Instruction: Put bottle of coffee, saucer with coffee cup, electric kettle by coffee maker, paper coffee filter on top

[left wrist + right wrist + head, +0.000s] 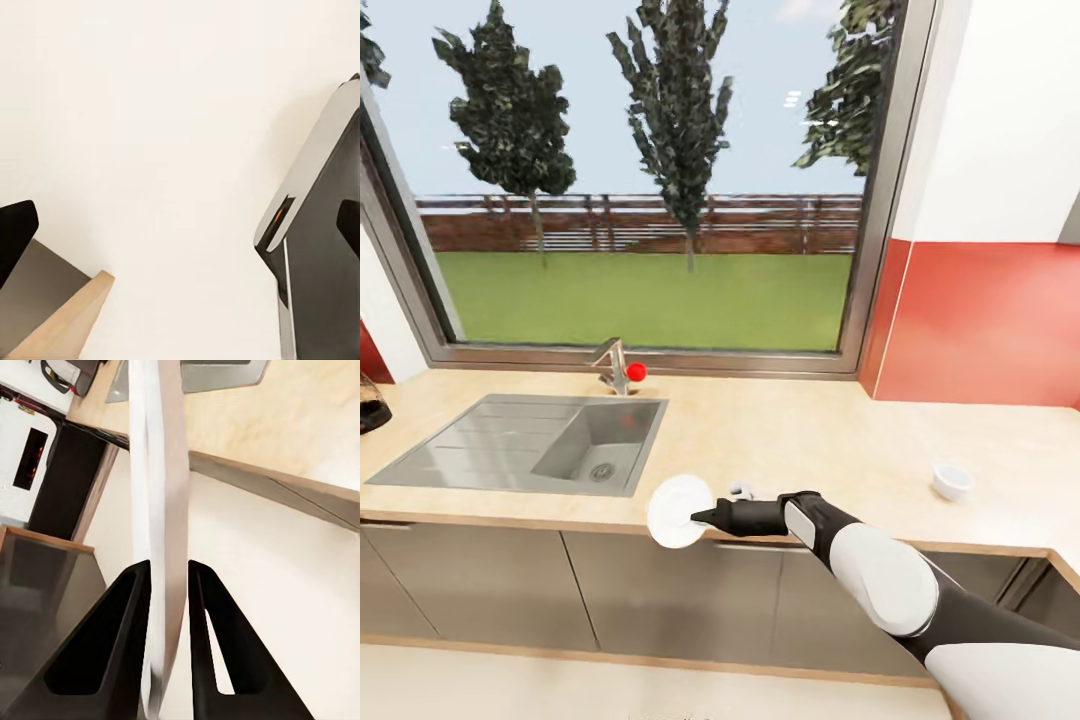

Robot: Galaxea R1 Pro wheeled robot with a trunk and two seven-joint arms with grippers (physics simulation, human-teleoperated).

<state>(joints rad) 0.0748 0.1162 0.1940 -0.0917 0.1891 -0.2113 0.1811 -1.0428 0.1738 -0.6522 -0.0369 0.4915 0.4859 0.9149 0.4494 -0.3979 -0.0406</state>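
Here my right claw (700, 517) is clamped on the saucer (680, 510), a plain white disc held up on edge over the front edge of the worktop (790, 440), just right of the sink (530, 442). From my right wrist the saucer (156, 510) shows as a thin white rim running between my 2 black fingers (112, 645), both pressed against it, with the worktop's wooden front edge (277, 487) beyond. My head camera adds what the wrist misses: a small white coffee cup (952, 481) standing well apart near the worktop's right end, and the faucet (615, 365) behind the sink. My left wrist shows pale floor and dark fingertips (15, 232) at the frame's sides; I cannot tell how that claw stands.
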